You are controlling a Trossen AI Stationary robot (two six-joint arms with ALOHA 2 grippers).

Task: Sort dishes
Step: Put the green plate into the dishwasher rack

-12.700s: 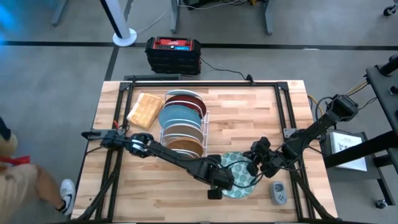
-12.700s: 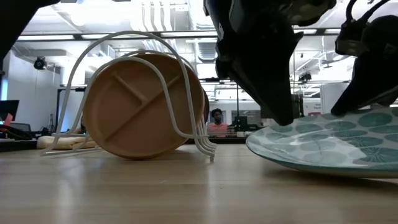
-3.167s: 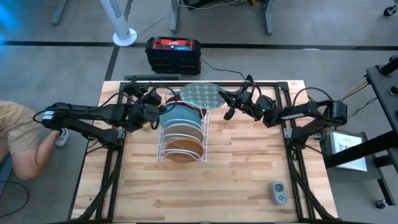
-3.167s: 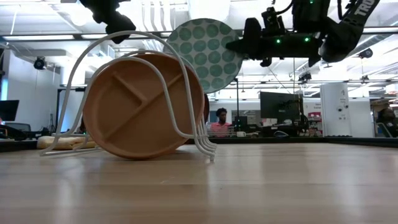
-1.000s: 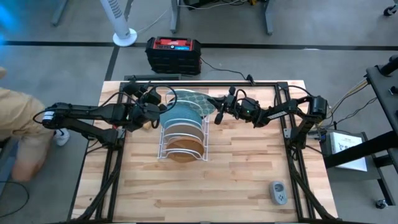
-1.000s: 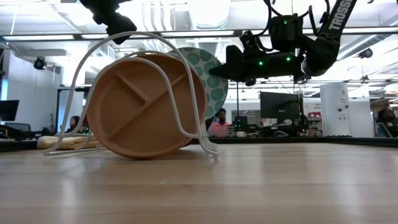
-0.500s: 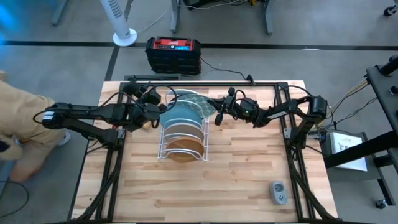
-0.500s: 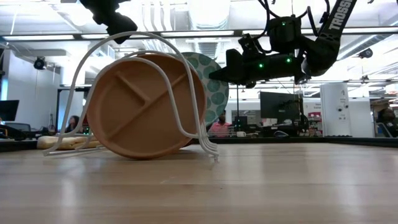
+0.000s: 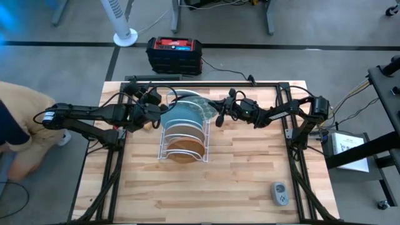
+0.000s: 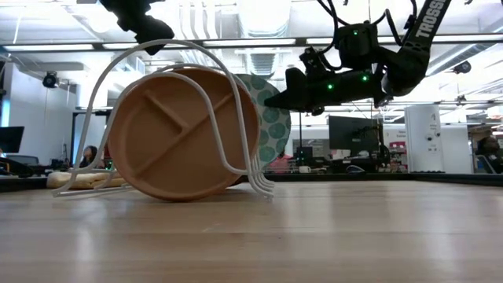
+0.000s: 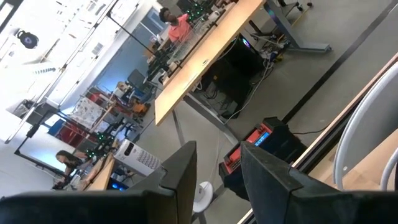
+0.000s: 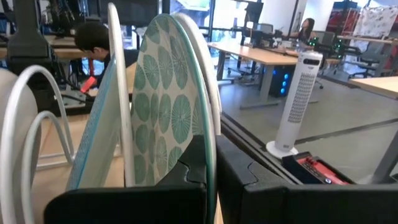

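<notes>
**Teal-dotted plate held at the far end of the rack**

The right gripper is clamped on the rim of the pale plate with teal dots, holding it upright at the far right corner of the white wire rack — the wrist view shows both dark fingers pinching the plate's edge, just beside a wire hoop. The left gripper sits at the rack's far left side, its fingers partly apart; whether they touch anything I cannot tell.

In the rack stand the light blue plate, then an off-white one, and nearest, the brown wooden divided plate, which fills the low view and hides most of the teal-dotted plate behind it.

A remote-like grey device lies well apart near the table's right front corner. Beyond the far table edge — a black-and-red box and a white tower fan on the floor. A person in tan crouches at the left.
</notes>
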